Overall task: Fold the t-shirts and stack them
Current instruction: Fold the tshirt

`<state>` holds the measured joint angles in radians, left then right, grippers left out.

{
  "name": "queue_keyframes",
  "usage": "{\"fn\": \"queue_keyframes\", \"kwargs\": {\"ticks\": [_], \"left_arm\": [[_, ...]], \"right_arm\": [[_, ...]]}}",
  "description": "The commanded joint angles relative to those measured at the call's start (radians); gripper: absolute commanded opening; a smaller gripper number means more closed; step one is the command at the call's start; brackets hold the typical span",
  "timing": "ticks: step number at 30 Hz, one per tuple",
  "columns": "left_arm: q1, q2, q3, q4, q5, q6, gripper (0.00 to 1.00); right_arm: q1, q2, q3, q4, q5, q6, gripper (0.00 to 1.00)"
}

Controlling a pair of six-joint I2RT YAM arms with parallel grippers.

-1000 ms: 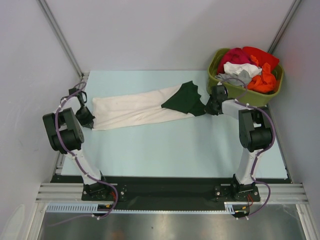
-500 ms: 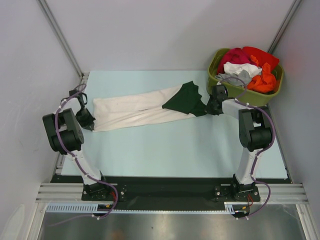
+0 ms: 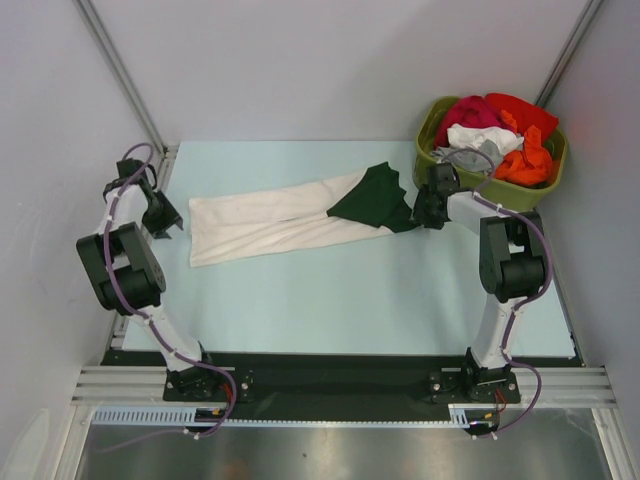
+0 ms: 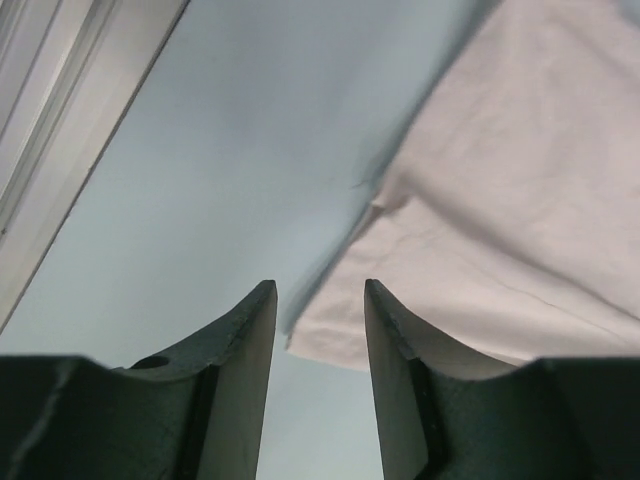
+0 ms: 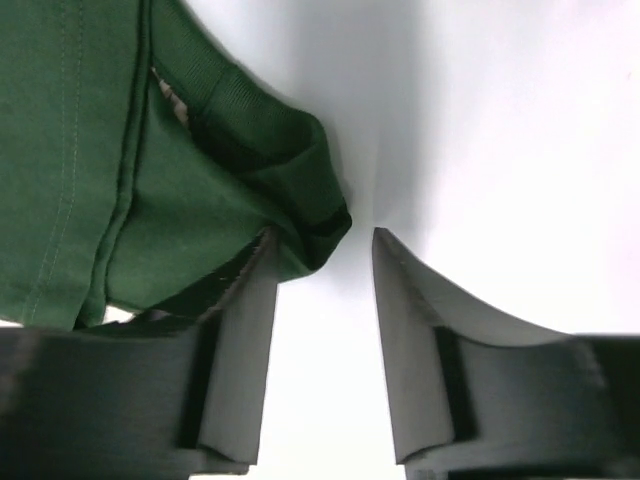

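Observation:
One t-shirt (image 3: 260,220) lies pulled out long across the table, cream-white on the left with a dark green part (image 3: 368,198) on the right. My left gripper (image 3: 168,218) stands open just off the shirt's left end. In the left wrist view the cream cloth (image 4: 500,180) lies ahead and its corner shows between the open fingers (image 4: 320,290), not gripped. My right gripper (image 3: 418,212) is open at the green end. In the right wrist view the green cloth (image 5: 120,150) rests against the left finger (image 5: 240,330), and its corner lies in the gap (image 5: 322,235).
An olive-green tub (image 3: 425,135) at the back right holds several crumpled garments, red, white, grey and orange. A metal rail (image 4: 60,130) runs along the table's left edge beside the left gripper. The pale blue table (image 3: 350,290) extends toward the arm bases.
Both grippers have opened and let go of the shirt's ends. The left gripper has drawn back to the left and farther away. The shirt lies flat where it was stretched.

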<state>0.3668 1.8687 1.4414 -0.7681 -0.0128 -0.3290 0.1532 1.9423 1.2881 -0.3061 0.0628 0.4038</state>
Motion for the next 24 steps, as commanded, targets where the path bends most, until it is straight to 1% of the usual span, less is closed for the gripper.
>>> {"fn": "queue_keyframes", "kwargs": {"ticks": [1, 4, 6, 10, 13, 18, 24], "left_arm": [[-0.023, 0.023, 0.068, 0.035, 0.166, 0.034, 0.46], [-0.064, 0.056, 0.086, 0.042, 0.166, 0.045, 0.48], [-0.084, 0.076, 0.108, 0.044, 0.146, 0.062, 0.48], [-0.094, 0.116, 0.14, 0.039, 0.128, 0.056, 0.48], [-0.098, 0.136, 0.146, 0.026, 0.103, 0.05, 0.5], [-0.104, 0.161, 0.14, 0.021, 0.079, 0.053, 0.5], [-0.101, 0.205, 0.185, 0.0, 0.065, 0.054, 0.5]], "right_arm": [[0.011, -0.035, 0.062, -0.068, 0.0, -0.016, 0.48], [0.016, -0.057, 0.082, -0.103, -0.006, -0.014, 0.51], [0.016, -0.08, 0.088, -0.114, -0.015, -0.02, 0.51], [0.02, -0.109, 0.114, -0.154, -0.024, -0.034, 0.52], [0.023, -0.123, 0.129, -0.163, -0.043, -0.054, 0.57], [0.042, -0.117, 0.174, -0.172, -0.052, -0.082, 0.59], [0.115, -0.074, 0.246, -0.137, -0.098, -0.086, 0.61]]}}
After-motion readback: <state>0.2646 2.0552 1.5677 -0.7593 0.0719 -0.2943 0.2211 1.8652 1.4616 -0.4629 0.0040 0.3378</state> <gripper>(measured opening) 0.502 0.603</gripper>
